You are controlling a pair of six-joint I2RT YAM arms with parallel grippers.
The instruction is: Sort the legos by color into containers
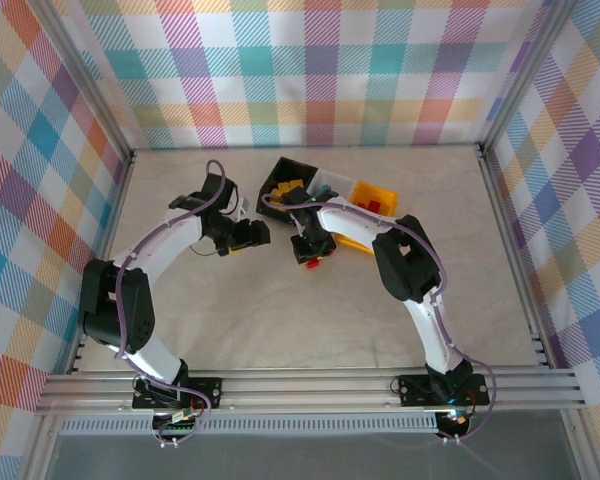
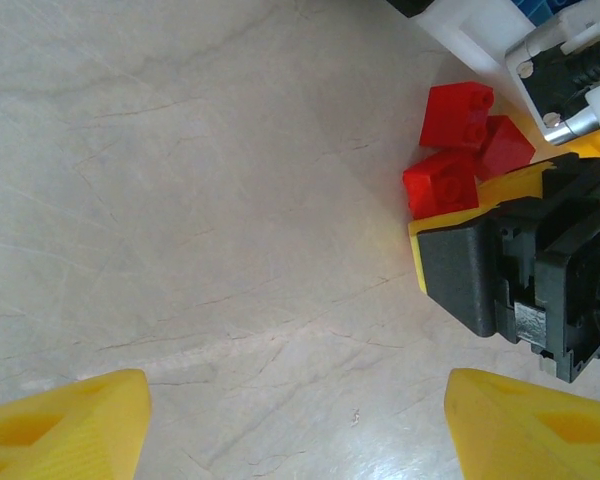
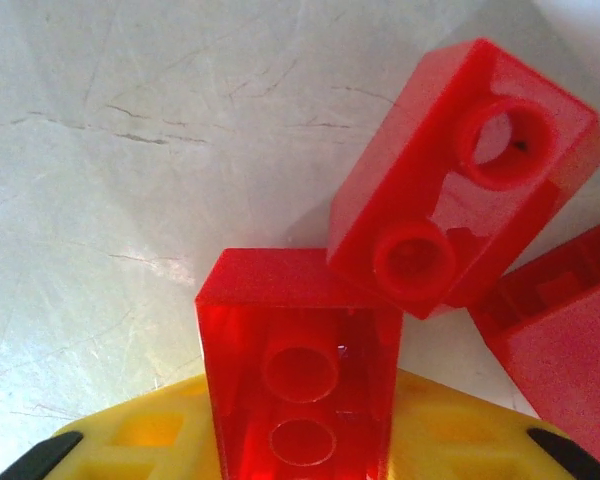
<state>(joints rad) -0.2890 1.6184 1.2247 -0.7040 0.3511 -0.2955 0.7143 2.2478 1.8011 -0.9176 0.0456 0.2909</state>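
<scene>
Red brick (image 3: 300, 370) is sitting pinched between the yellow fingers of the right gripper (image 3: 300, 440), a second red brick (image 3: 460, 170) leaning on it; we are judging this grip as freeing one brick from the cluster. Beyond, the yellow bin (image 1: 365, 188) is holding reds. We are seeing the left gripper (image 2: 295, 430) hanging wide and empty, probably keeping clear.

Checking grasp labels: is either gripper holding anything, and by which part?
The right gripper pinches one red brick by its long sides; the left gripper is open, holding nothing.
</scene>
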